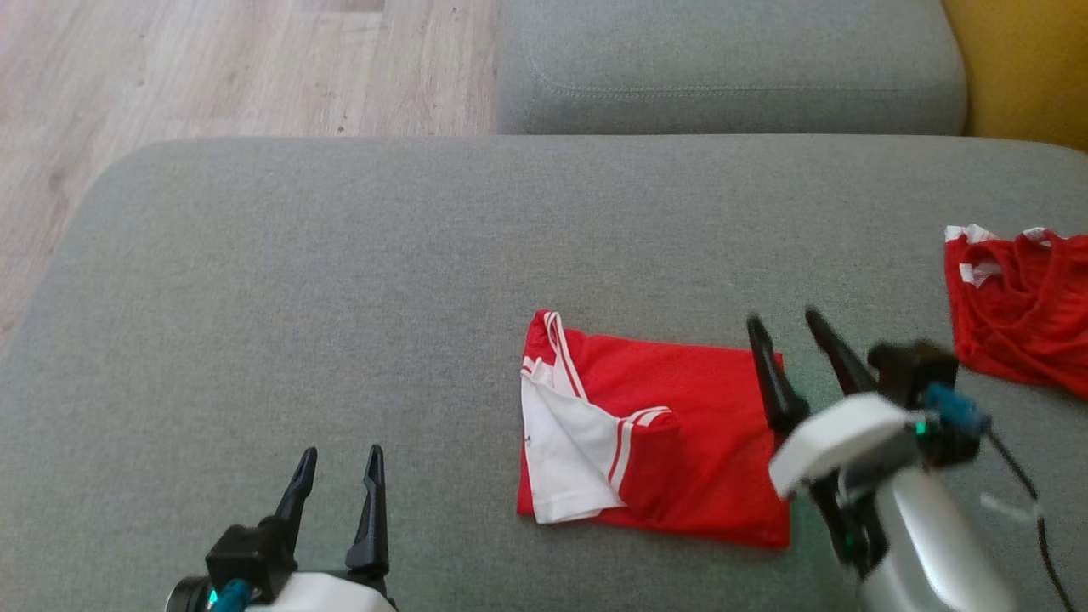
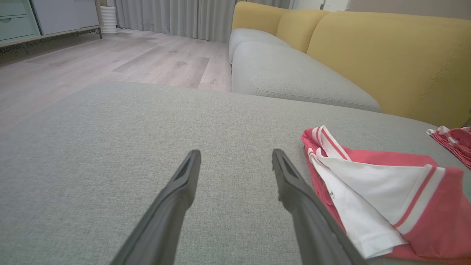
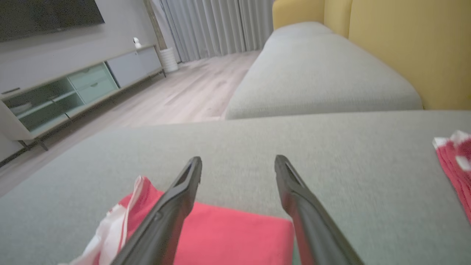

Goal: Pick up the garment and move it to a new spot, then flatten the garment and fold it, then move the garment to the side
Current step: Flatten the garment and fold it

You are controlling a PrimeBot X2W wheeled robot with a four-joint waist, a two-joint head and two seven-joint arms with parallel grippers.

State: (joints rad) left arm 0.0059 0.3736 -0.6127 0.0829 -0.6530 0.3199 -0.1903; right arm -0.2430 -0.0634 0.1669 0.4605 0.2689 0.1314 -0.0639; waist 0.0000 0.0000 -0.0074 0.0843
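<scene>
Surface: a grey sofa cushion (image 1: pixel 340 297) carries everything; a second grey cushion (image 1: pixel 722 68) lies beyond it at 12 o'clock, a yellow backrest (image 1: pixel 1028 68) at 1 o'clock and a pale wood floor (image 1: pixel 212 68) at 11 o'clock.
Garment: the garment (image 1: pixel 680 425) lies folded into a rough rectangle on the cushion, a little toward 4 o'clock from the middle of the head view.
Garment detail: a white sleeve with red-white striped trim lies on top of its 9 o'clock half; the rest is plain red mesh, and the neck trim sits at the 11 o'clock corner.
Left jaws: at 7 o'clock in the head view, standing wide with nothing between them; their fingers (image 1: pixel 371 501) point to 12 o'clock over bare cushion.
Left jaws to garment: apart, with the garment at 2 o'clock from them; the left wrist view has the garment (image 2: pixel 441 206) at 4 o'clock, just beside one finger (image 2: pixel 176 195).
Right jaws: at 4 o'clock in the head view, spread wide and holding nothing.
Right jaws to garment: their fingers (image 1: pixel 769 374) cross its 3 o'clock edge; whether they touch the cloth cannot be told. In the right wrist view the red fabric (image 3: pixel 235 235) lies between the finger (image 3: pixel 176 198) bases.
Other cloth: a red piece of clothing lies loosely folded at 3 o'clock, well apart from the garment.
</scene>
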